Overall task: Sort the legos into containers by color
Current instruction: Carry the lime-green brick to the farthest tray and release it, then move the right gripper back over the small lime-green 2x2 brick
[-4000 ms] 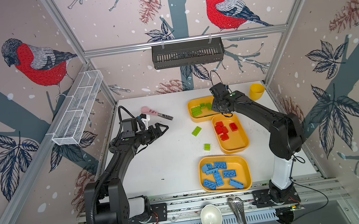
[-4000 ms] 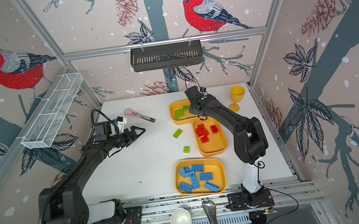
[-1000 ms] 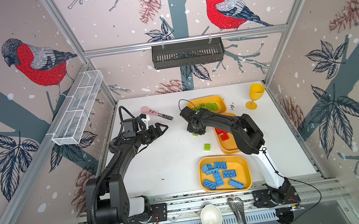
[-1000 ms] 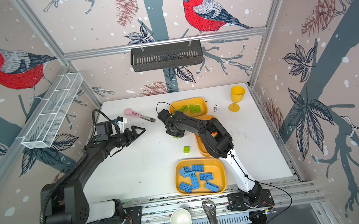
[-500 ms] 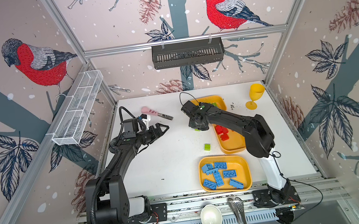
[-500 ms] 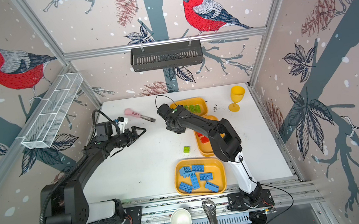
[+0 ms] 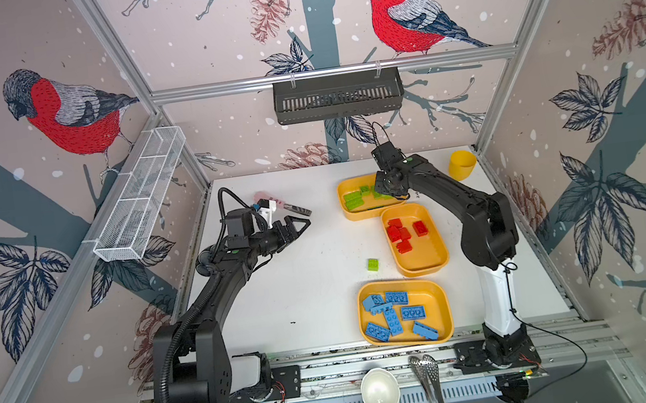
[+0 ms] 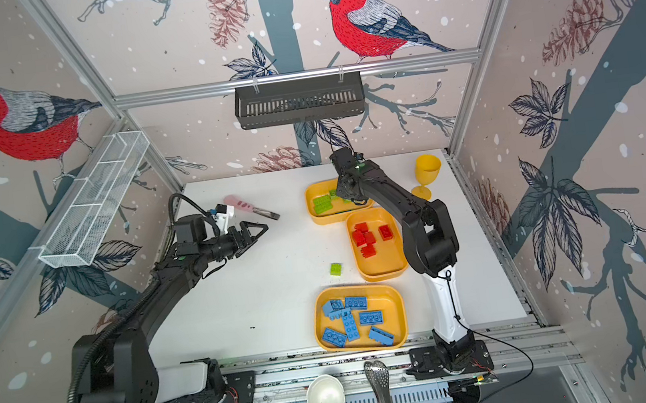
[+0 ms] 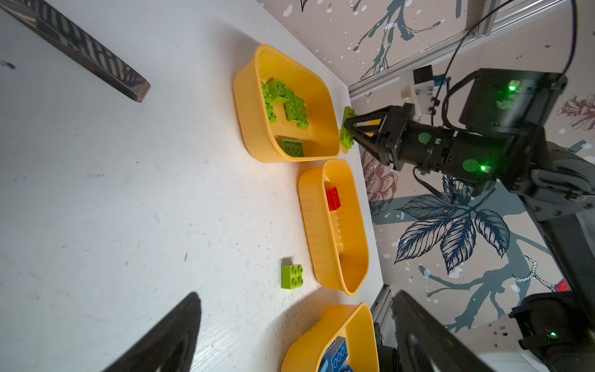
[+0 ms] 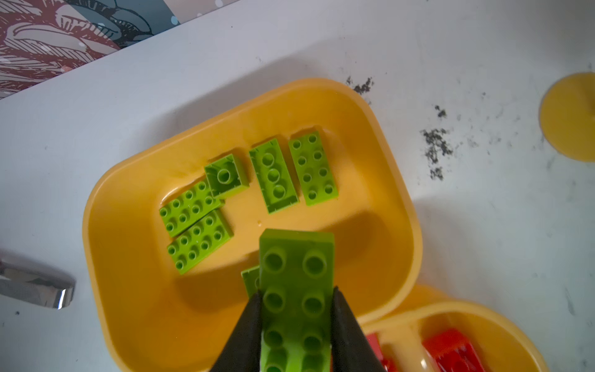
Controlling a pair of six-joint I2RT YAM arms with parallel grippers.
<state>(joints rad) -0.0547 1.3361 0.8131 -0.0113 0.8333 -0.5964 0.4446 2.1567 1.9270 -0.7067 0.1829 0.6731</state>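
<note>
Three yellow-orange containers stand on the right of the table in both top views. The far tray (image 7: 346, 213) holds several green legos, the middle tray (image 7: 422, 270) red ones, the near tray (image 7: 444, 296) blue ones. My right gripper (image 10: 296, 293) is shut on a green lego (image 10: 296, 257), held above the green tray (image 10: 128, 257); the left wrist view shows this lego (image 9: 347, 128) clear of the tray rim. One small green lego (image 7: 372, 264) lies loose on the table beside the red tray. My left gripper (image 7: 301, 226) hovers open and empty at the table's left.
A yellow goblet (image 7: 461, 164) stands at the far right corner. A pink-handled knife (image 7: 286, 208) lies just behind the left gripper. A white cup (image 7: 378, 390) and a slotted spoon (image 7: 428, 369) sit off the front edge. A white mesh basket (image 7: 141, 199) hangs on the left wall.
My right gripper has lifted a green lego from the table's middle and carried it right and back, over the green tray. The left arm has barely moved.
</note>
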